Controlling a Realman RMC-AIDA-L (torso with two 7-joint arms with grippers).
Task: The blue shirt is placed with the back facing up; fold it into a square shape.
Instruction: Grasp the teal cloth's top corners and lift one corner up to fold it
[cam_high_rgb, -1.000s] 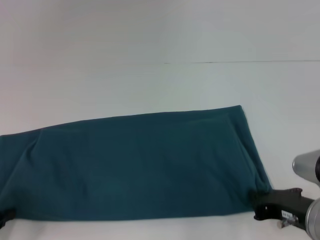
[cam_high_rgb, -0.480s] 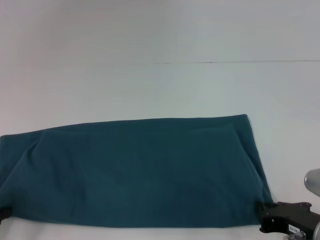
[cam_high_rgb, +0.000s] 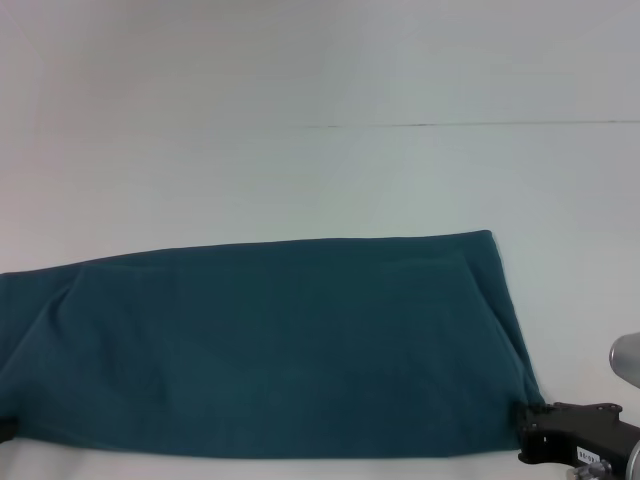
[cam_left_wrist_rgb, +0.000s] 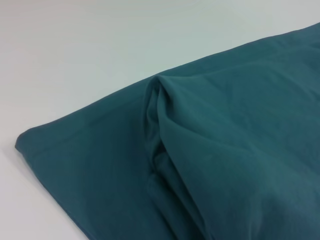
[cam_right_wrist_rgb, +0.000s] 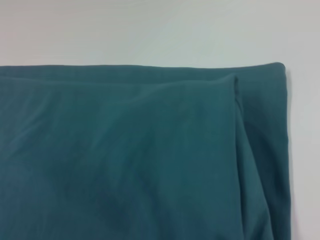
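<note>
Head view shows the blue shirt (cam_high_rgb: 270, 345), soft, light and limp, best pinched at its near corners; right gripper (cam_high_rgb: 535, 440) touches one, grip unclear.

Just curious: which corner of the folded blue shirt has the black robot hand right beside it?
The near right corner of the dark teal-blue cotton shirt; the right gripper sits there.

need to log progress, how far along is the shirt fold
Done: the blue shirt lies as a long flat band on the table, one lengthwise fold apparently in. In hand: the right gripper sits at its near right corner; the left barely shows. Left: folding the band crosswise into a square.
</note>
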